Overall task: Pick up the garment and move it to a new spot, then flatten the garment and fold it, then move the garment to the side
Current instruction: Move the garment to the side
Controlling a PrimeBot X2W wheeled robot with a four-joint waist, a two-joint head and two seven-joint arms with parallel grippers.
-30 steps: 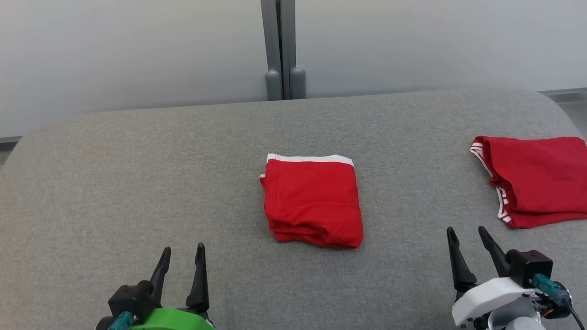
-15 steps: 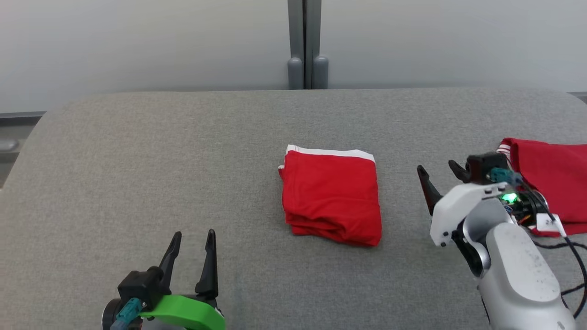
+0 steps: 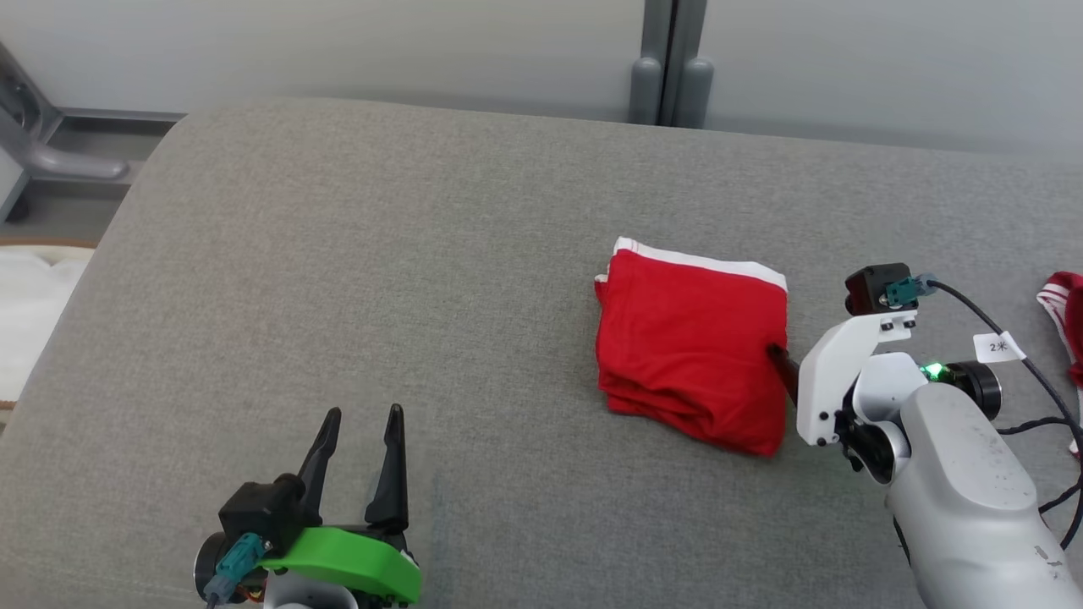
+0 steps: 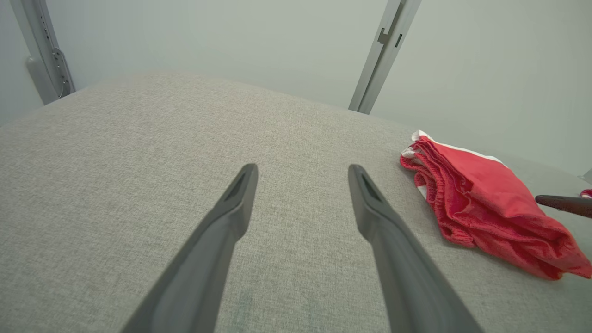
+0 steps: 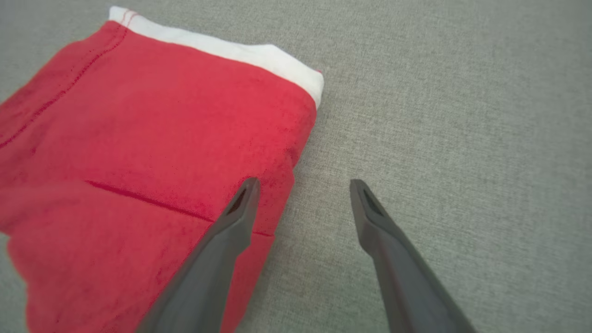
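A red garment [image 3: 689, 342] with a white waistband lies folded into a neat square on the grey fabric surface, right of centre in the head view. My right gripper [image 5: 300, 187] is open and hovers over the garment's [image 5: 138, 152] right edge, one finger above the red cloth and the other above bare grey fabric. In the head view one dark finger [image 3: 783, 368] of that gripper pokes out beside the garment. My left gripper [image 3: 362, 423] stands open near the front edge, well left of the garment [image 4: 481, 203], with nothing between its fingers [image 4: 240, 199].
A second red garment [image 3: 1068, 317] with striped trim peeks in at the right edge. A grey post [image 3: 668, 59] rises behind the surface, and a metal frame [image 3: 42, 144] stands beyond its left end. The grey surface [image 3: 338, 279] stretches wide on the left.
The camera has turned left and down, shifting the whole picture. My right gripper has moved in from the right to the folded garment's right edge. The left gripper has shifted a little to the left over the table.
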